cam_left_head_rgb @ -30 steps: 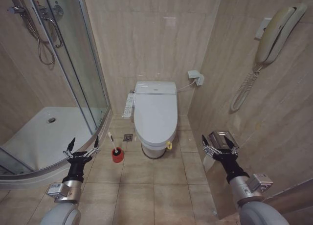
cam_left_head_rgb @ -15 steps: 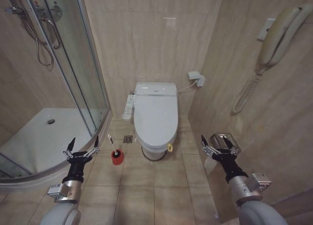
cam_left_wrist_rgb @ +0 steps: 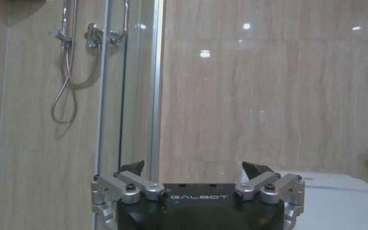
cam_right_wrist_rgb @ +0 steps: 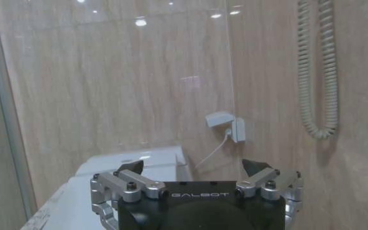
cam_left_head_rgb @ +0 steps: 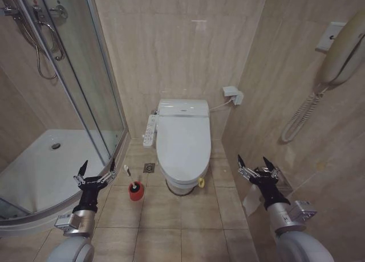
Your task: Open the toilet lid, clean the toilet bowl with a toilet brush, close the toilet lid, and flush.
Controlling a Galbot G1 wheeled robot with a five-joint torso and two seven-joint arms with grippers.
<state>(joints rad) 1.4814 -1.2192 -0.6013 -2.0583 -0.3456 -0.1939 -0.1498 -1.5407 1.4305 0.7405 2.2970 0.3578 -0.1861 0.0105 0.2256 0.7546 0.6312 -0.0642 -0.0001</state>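
Head view: one toilet lid (cam_left_head_rgb: 182, 141), down over the toilet bowl (cam_left_head_rgb: 181, 186), against the back wall. One toilet brush (cam_left_head_rgb: 130, 178) stands in its red cup (cam_left_head_rgb: 136, 191) on the floor, just left of the bowl. Two grippers, left gripper (cam_left_head_rgb: 96, 170) and right gripper (cam_left_head_rgb: 254, 162), both low, jaws apart, holding nothing.

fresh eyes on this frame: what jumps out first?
The toilet lid, shut, sits dead centre against the back wall. The toilet brush stands in its red cup on the floor tiles to the toilet's left. The left pincer and right pincer both hover open and empty low in the foreground, well short of the toilet.
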